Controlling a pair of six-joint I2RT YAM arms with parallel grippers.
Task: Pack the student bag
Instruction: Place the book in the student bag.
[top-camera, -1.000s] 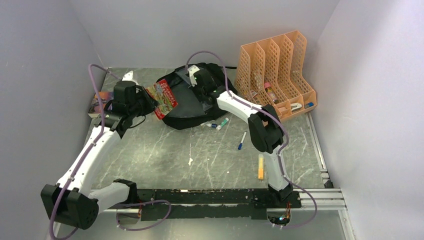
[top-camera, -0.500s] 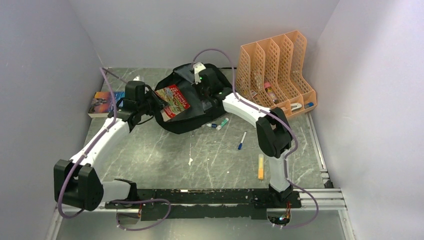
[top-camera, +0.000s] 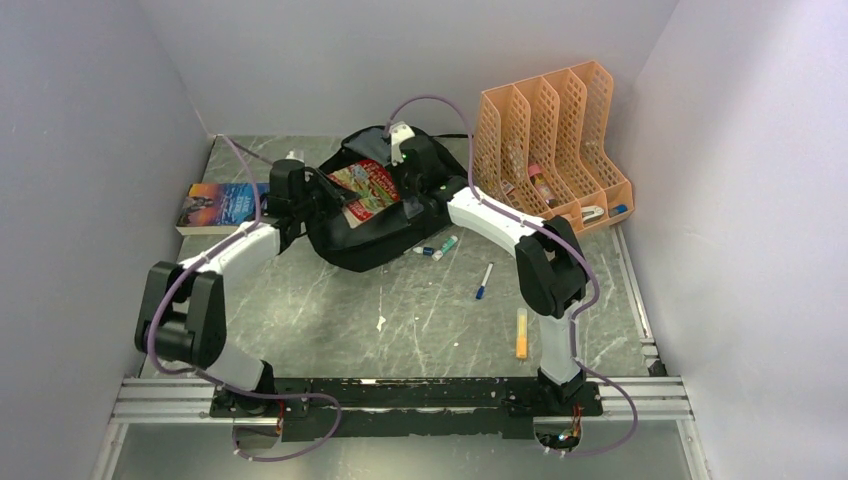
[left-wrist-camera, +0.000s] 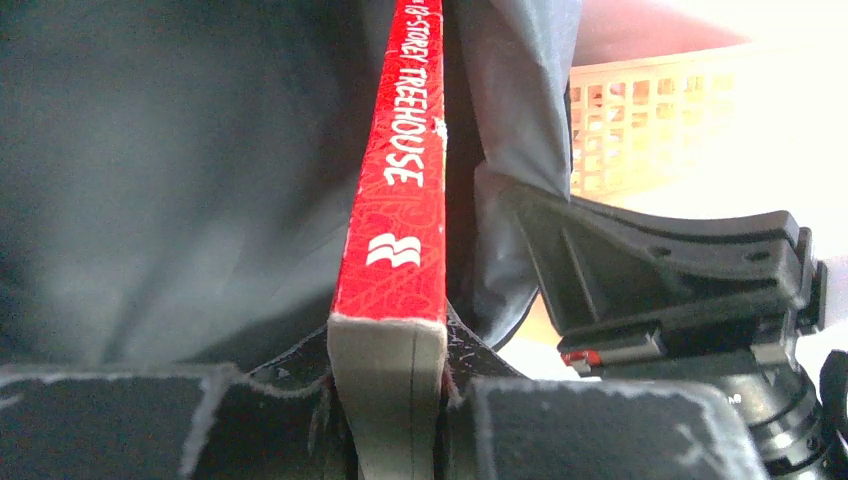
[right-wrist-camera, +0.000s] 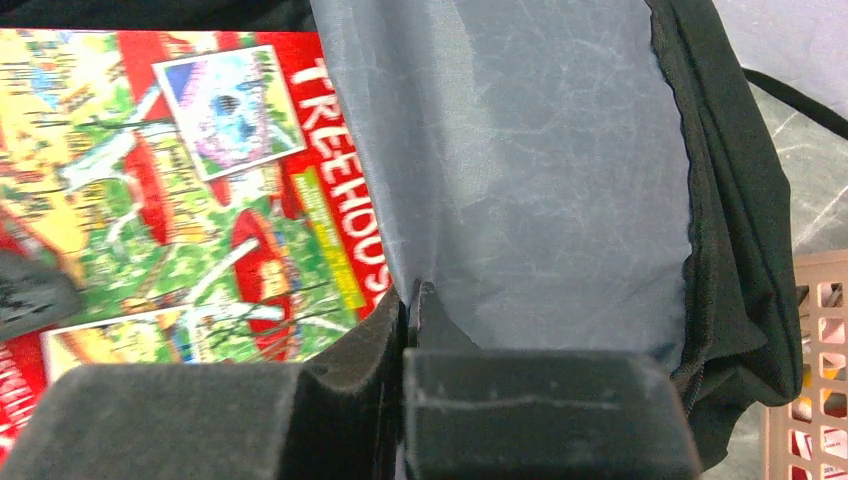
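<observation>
The student bag (top-camera: 368, 247) is a floppy black backpack lying at the back middle of the table, its mouth held open. My left gripper (top-camera: 325, 196) is shut on a red paperback book (top-camera: 368, 189) and holds it partly inside the bag's opening. In the left wrist view the book's red spine (left-wrist-camera: 400, 190) runs up from my left gripper (left-wrist-camera: 388, 400) into the dark bag (left-wrist-camera: 150, 180). My right gripper (top-camera: 400, 190) is shut on the edge of the bag's grey lining (right-wrist-camera: 530, 170), right gripper (right-wrist-camera: 410, 300), with the book's cover (right-wrist-camera: 180, 180) just beside it.
An orange mesh file organiser (top-camera: 550, 150) stands at the back right. A second book (top-camera: 222, 205) lies at the left wall. Markers (top-camera: 437, 248), a blue pen (top-camera: 484, 280) and an orange marker (top-camera: 521, 333) lie in front of the bag. Walls close in both sides.
My left arm has moved right and down, carrying the book further into the bag's opening. My right gripper has lifted the bag's edge slightly.
</observation>
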